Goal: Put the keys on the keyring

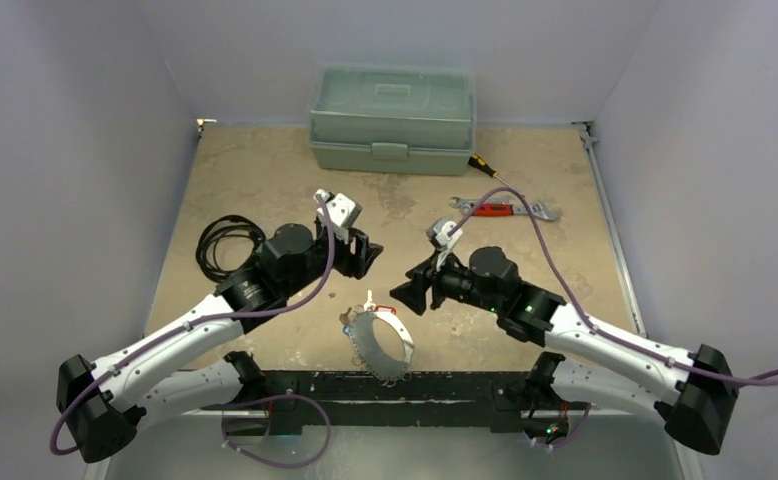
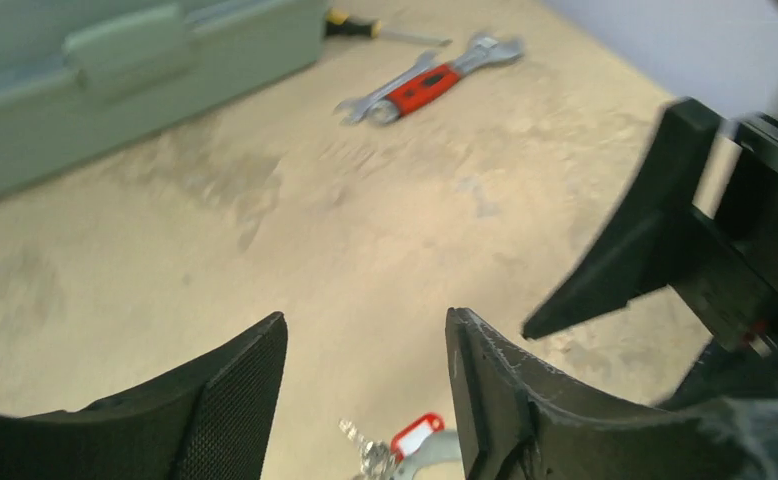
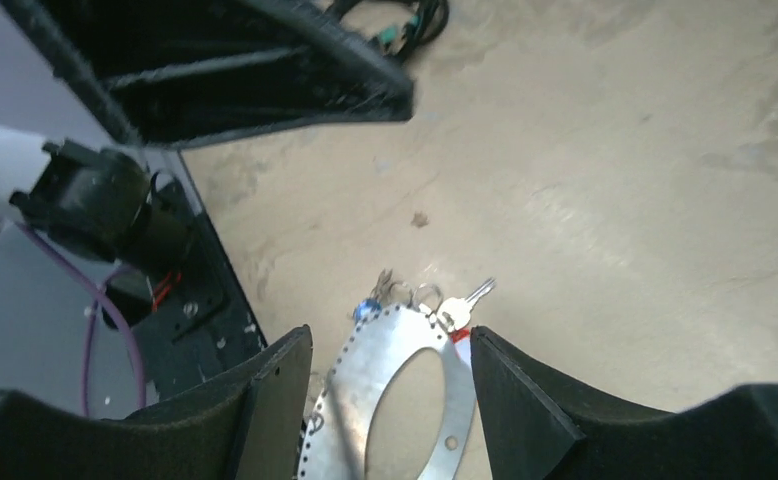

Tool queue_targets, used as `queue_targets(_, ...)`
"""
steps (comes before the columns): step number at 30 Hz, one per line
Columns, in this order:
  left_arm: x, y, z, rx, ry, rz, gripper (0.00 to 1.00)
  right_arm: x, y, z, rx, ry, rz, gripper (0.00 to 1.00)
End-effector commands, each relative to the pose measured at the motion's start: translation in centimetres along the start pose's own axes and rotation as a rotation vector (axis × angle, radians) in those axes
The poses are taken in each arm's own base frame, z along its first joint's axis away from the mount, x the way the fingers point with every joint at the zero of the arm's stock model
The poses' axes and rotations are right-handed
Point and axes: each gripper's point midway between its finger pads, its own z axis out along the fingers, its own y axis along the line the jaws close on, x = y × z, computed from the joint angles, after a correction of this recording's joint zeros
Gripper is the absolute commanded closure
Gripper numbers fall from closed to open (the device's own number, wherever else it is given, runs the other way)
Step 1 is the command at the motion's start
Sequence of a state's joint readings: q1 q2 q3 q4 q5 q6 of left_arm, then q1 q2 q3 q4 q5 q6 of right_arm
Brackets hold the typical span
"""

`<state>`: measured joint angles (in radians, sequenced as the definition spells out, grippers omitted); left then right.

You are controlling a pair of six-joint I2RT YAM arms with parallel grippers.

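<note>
The keyring (image 1: 378, 340), a flat perforated silver oval, lies at 6 o'clock on the tan table (image 1: 265, 170), just off the black rail (image 1: 445, 385). Its near end is cut off in the right wrist view. The keys (image 3: 460, 308) cluster at its 12 o'clock, their tags visible. The left gripper (image 1: 365, 256) and right gripper (image 1: 412, 290) hang spread apart and empty, above the keyring.

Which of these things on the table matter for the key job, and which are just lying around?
For the job:
keyring
keys at its far end

Lying about:
green toolbox
red-handled wrench
screwdriver
coiled black cable
</note>
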<state>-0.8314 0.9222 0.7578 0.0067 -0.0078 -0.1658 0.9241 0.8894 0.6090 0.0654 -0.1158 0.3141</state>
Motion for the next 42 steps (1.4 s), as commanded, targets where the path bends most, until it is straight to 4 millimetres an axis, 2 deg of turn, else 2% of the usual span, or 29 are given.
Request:
queue_targets(1, 3.0, 5.1, -1.8, -0.33, 0.193, -0.087, 0.4, 2.4, 2.2, 1.7, -0.114, 0.099, 0.022, 0.37)
queue_targets(3, 2.9, 6.1, -2.4, -0.388, 0.247, -0.04, 0.34, 3.5, 2.6, 2.6, -0.094, 0.143, 0.016, 0.37)
queue_targets(7, 5.4, 9.0, -3.7, -0.521, 0.313, 0.052, 0.14, 5.7, 3.8, 4.3, -0.055, 0.192, 0.027, 0.37)
queue_targets(9, 5.6, 10.0, -4.5, -0.577, 0.328, 0.043, 0.13, 6.5, 4.5, 5.1, -0.055, 0.207, 0.044, 0.37)
queue_targets(14, 3.9, 11.8, -6.8, -0.704, 0.239, 0.022, 0.12, 6.7, 5.2, 7.4, -0.076, 0.176, 0.044, 0.37)
queue_targets(20, 2.6, 12.2, -8.5, -0.741, 0.158, -0.002, 0.12, 6.8, 6.0, 11.1, -0.111, 0.19, -0.006, 0.36)
queue_targets(26, 2.3, 12.5, -9.1, -0.762, 0.145, -0.004, 0.13, 8.8, 4.3, 14.1, -0.022, 0.241, -0.006, 0.38)
queue_targets(34, 2.3, 12.3, -9.0, -0.749, 0.147, -0.007, 0.14, 11.3, 3.1, 15.2, 0.015, 0.3, -0.023, 0.4)
queue_targets(42, 2.3, 12.1, -9.0, -0.738, 0.144, -0.01, 0.14, 11.9, 2.4, 15.6, 0.048, 0.308, -0.031, 0.4)
